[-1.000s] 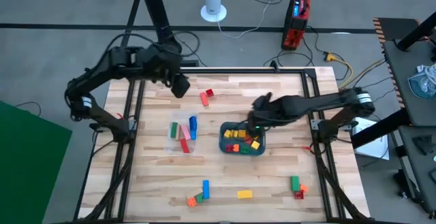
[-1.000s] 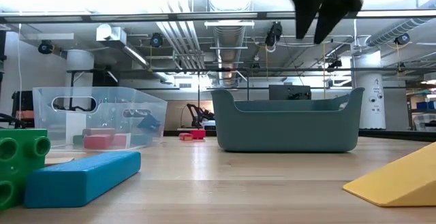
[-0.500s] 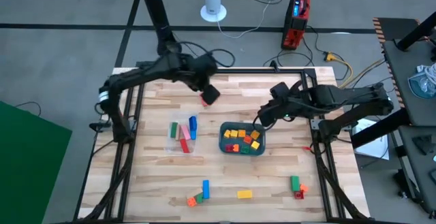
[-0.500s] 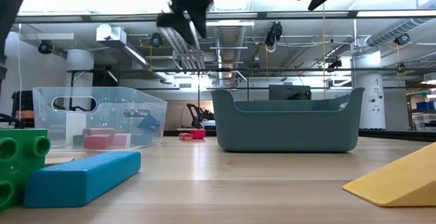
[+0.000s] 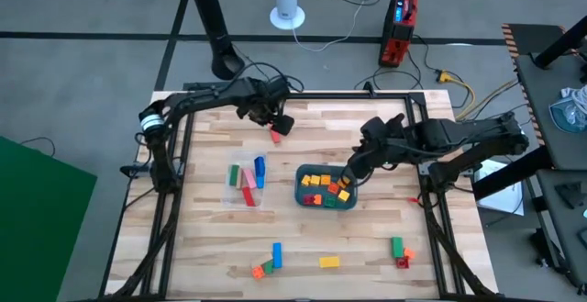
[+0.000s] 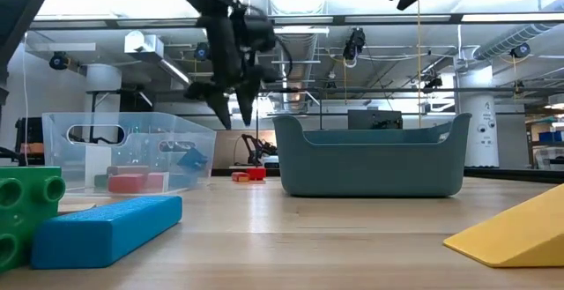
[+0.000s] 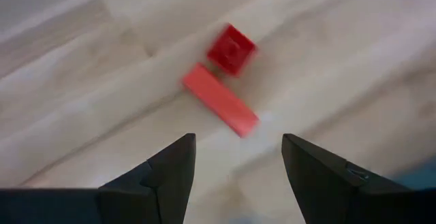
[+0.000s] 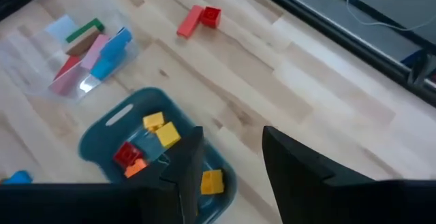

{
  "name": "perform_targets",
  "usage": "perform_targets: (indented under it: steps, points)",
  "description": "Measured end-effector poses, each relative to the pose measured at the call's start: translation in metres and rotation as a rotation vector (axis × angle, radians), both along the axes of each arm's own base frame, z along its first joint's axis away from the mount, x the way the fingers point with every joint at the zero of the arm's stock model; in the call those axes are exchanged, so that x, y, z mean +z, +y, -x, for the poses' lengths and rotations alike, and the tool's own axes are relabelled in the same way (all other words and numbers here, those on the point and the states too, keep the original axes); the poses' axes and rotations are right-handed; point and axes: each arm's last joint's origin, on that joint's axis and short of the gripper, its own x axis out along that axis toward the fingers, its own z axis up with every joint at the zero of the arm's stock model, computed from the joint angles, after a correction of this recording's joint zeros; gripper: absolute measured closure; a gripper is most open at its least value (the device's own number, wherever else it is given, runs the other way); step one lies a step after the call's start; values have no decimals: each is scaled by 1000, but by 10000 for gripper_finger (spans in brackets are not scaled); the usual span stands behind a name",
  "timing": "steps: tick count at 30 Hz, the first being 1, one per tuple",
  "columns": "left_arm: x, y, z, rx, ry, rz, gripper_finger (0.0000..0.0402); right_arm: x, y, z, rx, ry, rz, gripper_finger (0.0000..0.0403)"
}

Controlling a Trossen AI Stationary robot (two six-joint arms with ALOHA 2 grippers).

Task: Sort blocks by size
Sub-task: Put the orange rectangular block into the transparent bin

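A red cube [image 7: 231, 48] and a red-orange bar [image 7: 219, 99] lie side by side on the table's far part [image 5: 275, 135]. My left gripper [image 7: 235, 176] hangs open just above them [image 5: 282, 124], touching nothing. My right gripper [image 8: 231, 173] is open and raised over the right end of the teal tray [image 5: 298, 188], which holds several yellow, red and orange cubes [image 8: 160, 132]. The clear container [image 5: 231, 192] holds green, pink, red and blue bars [image 8: 95, 47]. More blocks lie near the front edge: blue [image 5: 277, 254], yellow [image 5: 329, 262], green [image 5: 397, 246].
The teal tray [image 6: 370, 158] and the clear container [image 6: 123, 149] stand side by side mid-table. A metal frame [image 5: 303, 98] runs around the tabletop. In the low view, a blue bar [image 6: 106, 228], a green block [image 6: 26, 211] and a yellow block [image 6: 511, 233] lie close by.
My left gripper has moved a little to the right, then dropped toward the red cube and bar. My right gripper has risen from just above the teal tray and stays over its right end.
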Motion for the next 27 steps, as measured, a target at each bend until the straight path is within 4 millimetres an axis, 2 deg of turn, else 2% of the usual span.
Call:
perform_targets:
  steps: [4, 12, 16, 21, 27]
  points:
    - [-22, 12, 1, 61, 45, 23, 196, -1, -4, -1, -26, -1, 11, 260]
    - [-61, 15, -12, 83, 123, 70, 196, -1, -13, -2, -63, 1, -2, 234]
    - [-69, 17, -17, 80, 112, 73, 196, -1, -18, -2, -83, 3, -3, 221]
    - [-69, 20, -24, 88, 35, 68, 186, -1, -26, -2, -112, 7, 0, 212]
    - [-71, 20, -21, 141, 63, 48, 168, -1, -34, -2, -136, 12, 4, 213]
